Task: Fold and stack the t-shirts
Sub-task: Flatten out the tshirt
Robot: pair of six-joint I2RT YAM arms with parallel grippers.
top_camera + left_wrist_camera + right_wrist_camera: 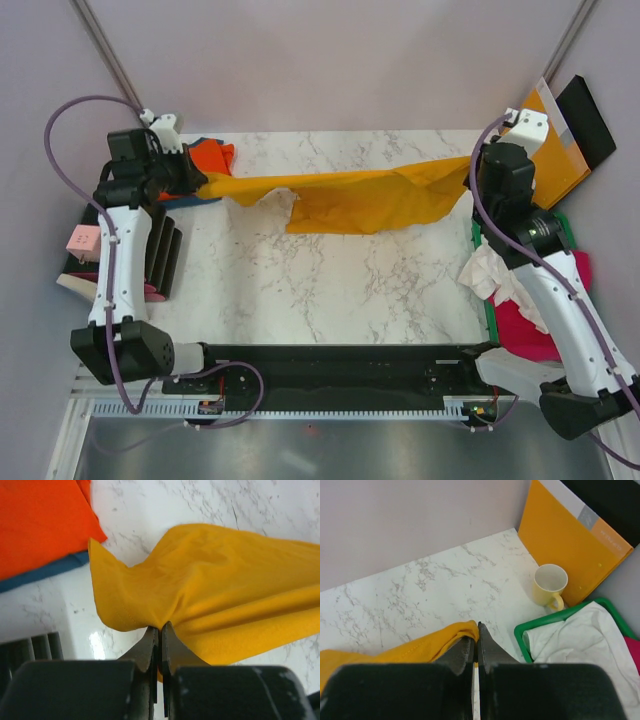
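Observation:
The mustard-yellow t-shirt (350, 200) hangs stretched above the marble table between both grippers. My left gripper (203, 183) is shut on its left end, seen in the left wrist view (159, 626) pinching the yellow cloth (225, 590). My right gripper (470, 172) is shut on its right end, seen in the right wrist view (476, 625) with the cloth (410, 650) trailing left. A folded orange t-shirt (212, 155) lies on a teal-blue one (45, 572) at the back left. A white t-shirt (492, 272) and a magenta one (525, 325) sit in the green bin at the right.
A green bin (520, 635) stands at the right edge. A yellow mug (549, 584) and a stiff orange envelope (555, 150) are at the back right. A black rack (165, 255) and a pink box (82, 240) are at the left.

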